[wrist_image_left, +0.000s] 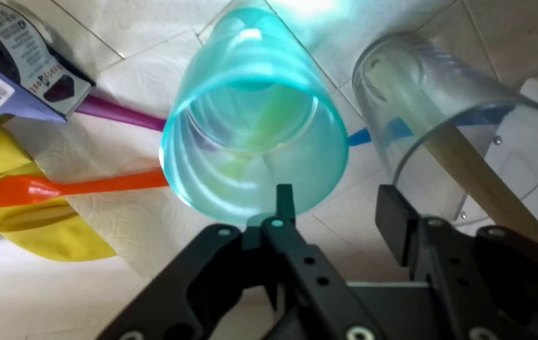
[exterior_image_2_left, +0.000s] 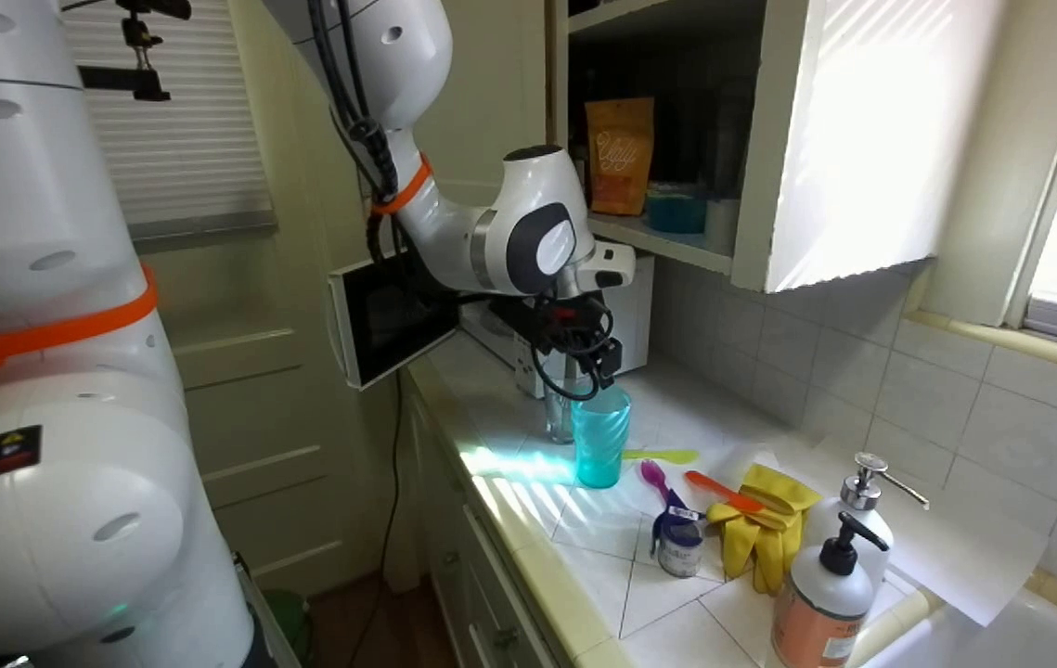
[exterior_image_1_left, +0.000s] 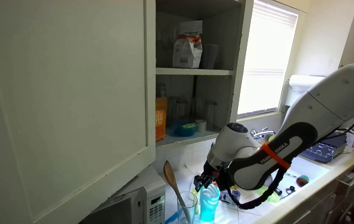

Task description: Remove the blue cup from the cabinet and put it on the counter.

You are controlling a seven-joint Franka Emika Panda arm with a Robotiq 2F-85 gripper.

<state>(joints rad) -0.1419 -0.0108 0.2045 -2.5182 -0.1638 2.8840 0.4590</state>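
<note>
One blue cup (exterior_image_2_left: 601, 436) stood upright on the counter (exterior_image_2_left: 598, 533), nearer the front edge than the back edge and toward the end that bore the microwave (exterior_image_1_left: 156, 205). With the cup out of the cabinet (exterior_image_1_left: 194, 72), the placing looked done. Just beside it, a clear glass (wrist_image_left: 453, 87) held a wooden spoon (wrist_image_left: 481, 177).

The hand (wrist_image_left: 337, 210) hung at the rim with its fingers well apart, seemingly gripping nothing. In the wrist view one finger overlapped the rim while its partner stood clear; whether the first touched the cup could not be told.

The cup looked like thin, stiff plastic and seemed empty, so it was probably light, rather slippery, and likelier to tip than to break. Its mouth appeared broader than the present opening, so pinching one wall at the rim would probably have suited best. Backing off straight up seemed the gentlest way to spare that rim a knock.
</note>
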